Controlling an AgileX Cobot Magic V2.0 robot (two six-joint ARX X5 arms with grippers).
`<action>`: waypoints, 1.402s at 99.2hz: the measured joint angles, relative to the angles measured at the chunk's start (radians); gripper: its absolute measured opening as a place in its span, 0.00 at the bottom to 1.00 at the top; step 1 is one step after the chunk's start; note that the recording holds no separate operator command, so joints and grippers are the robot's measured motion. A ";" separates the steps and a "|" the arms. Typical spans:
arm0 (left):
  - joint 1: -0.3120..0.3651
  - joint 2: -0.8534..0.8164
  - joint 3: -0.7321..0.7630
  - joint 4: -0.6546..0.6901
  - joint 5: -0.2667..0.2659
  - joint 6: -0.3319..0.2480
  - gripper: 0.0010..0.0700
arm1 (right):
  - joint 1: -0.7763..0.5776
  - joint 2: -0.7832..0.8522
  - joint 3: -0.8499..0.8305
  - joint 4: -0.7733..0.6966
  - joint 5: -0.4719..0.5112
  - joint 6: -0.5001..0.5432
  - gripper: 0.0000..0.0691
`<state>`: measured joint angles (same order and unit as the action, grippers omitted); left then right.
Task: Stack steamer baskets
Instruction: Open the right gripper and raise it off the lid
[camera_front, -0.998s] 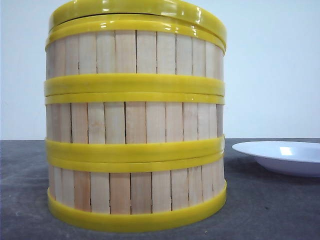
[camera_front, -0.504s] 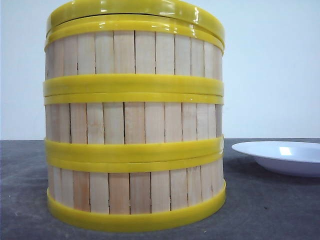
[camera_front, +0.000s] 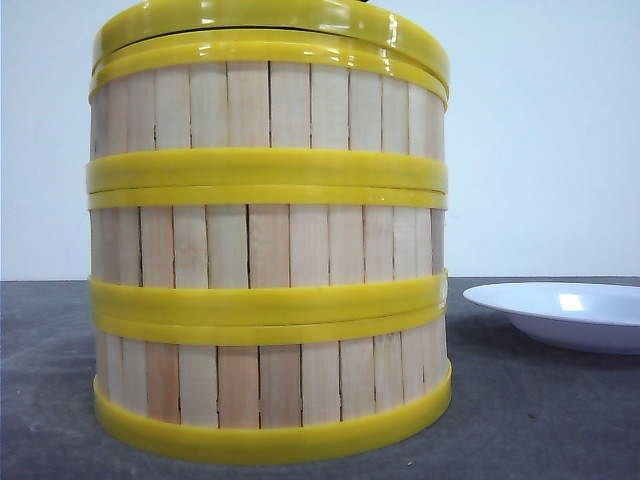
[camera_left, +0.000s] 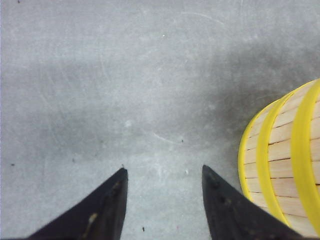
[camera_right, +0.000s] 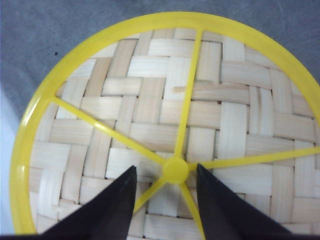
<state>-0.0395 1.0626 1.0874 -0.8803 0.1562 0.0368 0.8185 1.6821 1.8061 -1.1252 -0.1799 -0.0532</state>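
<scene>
Three steamer baskets stand stacked in one column in the front view: top (camera_front: 270, 105), middle (camera_front: 270, 245) and bottom (camera_front: 270, 385). The woven lid (camera_front: 270, 18) rests on the column, slightly tilted. From above, the lid (camera_right: 150, 100) fills the right wrist view. My right gripper (camera_right: 165, 172) is open over it, a finger on either side of the yellow knob (camera_right: 175, 170), which is closer to one of them. My left gripper (camera_left: 164, 172) is open over bare table, with the stack (camera_left: 287, 165) just beside one finger.
A white shallow plate (camera_front: 570, 310) lies on the dark grey table (camera_front: 530, 420) to the right of the stack. A pale wall stands behind. The table under the left gripper (camera_left: 125, 90) is grey and scuffed.
The stack has shifted very slightly to the left in the front view. A small dark edge now shows at the top above the lid.
</scene>
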 joint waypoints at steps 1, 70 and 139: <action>0.000 0.000 0.000 0.000 0.000 0.000 0.39 | 0.000 0.000 0.000 0.000 0.000 0.000 0.33; 0.000 0.000 0.000 0.002 0.000 0.000 0.39 | 0.012 -0.031 0.000 0.023 0.045 -0.003 0.48; 0.000 0.000 0.000 0.001 0.000 0.000 0.39 | -0.470 -0.383 -0.196 -0.002 0.156 -0.003 0.50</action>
<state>-0.0395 1.0626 1.0874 -0.8795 0.1562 0.0364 0.3489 1.2987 1.6100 -1.1271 -0.0242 -0.0563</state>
